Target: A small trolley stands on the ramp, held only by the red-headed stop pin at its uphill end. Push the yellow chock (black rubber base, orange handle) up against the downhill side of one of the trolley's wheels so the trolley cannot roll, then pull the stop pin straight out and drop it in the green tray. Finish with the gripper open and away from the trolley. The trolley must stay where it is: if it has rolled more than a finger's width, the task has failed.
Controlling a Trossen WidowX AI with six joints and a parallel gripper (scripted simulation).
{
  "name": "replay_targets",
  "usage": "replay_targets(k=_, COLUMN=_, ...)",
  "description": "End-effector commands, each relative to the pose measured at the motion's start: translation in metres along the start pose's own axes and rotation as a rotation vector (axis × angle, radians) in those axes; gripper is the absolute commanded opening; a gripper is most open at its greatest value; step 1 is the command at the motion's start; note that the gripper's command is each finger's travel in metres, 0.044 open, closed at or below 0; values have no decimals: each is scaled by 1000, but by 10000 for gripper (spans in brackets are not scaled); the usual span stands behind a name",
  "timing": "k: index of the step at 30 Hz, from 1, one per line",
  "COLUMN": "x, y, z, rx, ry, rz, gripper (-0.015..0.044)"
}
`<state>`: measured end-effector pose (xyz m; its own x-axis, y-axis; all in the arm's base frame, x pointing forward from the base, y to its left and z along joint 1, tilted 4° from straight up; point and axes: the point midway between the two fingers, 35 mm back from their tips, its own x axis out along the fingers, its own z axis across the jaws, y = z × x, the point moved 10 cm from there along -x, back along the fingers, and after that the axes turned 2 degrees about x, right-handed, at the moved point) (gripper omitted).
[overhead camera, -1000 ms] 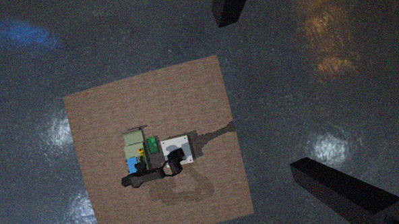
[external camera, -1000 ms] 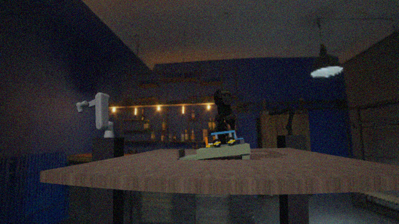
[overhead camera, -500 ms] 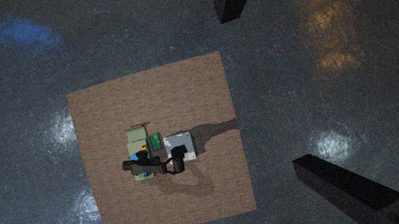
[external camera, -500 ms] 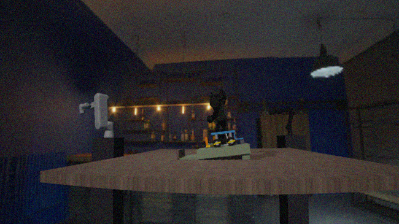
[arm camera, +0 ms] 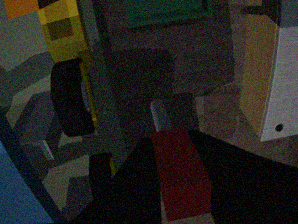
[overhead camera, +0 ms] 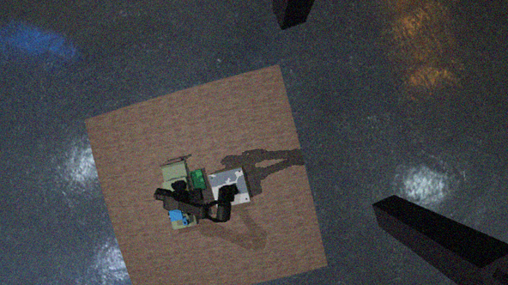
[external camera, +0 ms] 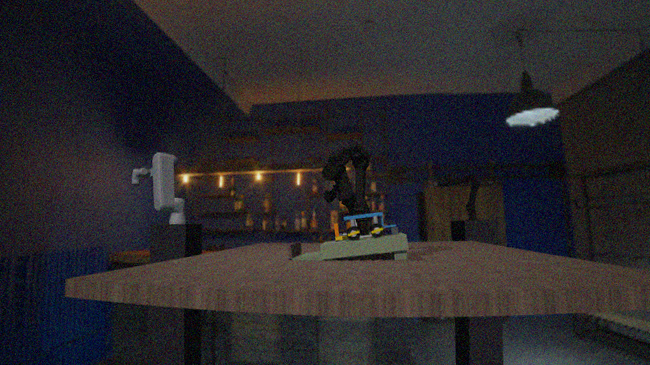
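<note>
My gripper [arm camera: 169, 143] is shut on the red-headed stop pin [arm camera: 181, 162], whose grey shank points away from the fingers toward the table beside the ramp. The trolley [overhead camera: 176, 215] [external camera: 362, 215] [arm camera: 17, 187] stands on the pale green ramp [overhead camera: 174, 170] [external camera: 365, 246]; its blue top and black wheels show. The yellow chock [arm camera: 62, 25] [external camera: 337, 231] with its orange handle [arm camera: 19, 7] is at the downhill wheel [arm camera: 67, 100] and looks to touch it in the wrist view. The green tray [overhead camera: 197, 179] [arm camera: 167, 12] lies beside the ramp, ahead of the pin in the wrist view.
The white and grey base block [overhead camera: 239, 196] [arm camera: 285, 90] stands on the far side of the tray from the ramp. The black arm [overhead camera: 193, 207] [external camera: 351, 178] reaches over the ramp and hides part of it from above. A small blue bracket [overhead camera: 185, 220] is at the ramp's uphill end.
</note>
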<state>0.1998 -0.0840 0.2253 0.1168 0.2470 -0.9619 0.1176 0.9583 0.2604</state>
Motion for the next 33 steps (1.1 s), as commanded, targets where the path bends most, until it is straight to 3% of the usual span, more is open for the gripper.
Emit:
replay_targets(k=1, x=-2, y=-13, z=1, rx=-2, ry=3, rz=3, gripper=0)
replay_targets(k=20, x=-12, y=-69, z=1, rx=3, ry=3, rz=-3, gripper=0)
replay_targets(k=33, x=-11, y=-59, z=-2, rx=369, ry=-28, rz=-69, gripper=0)
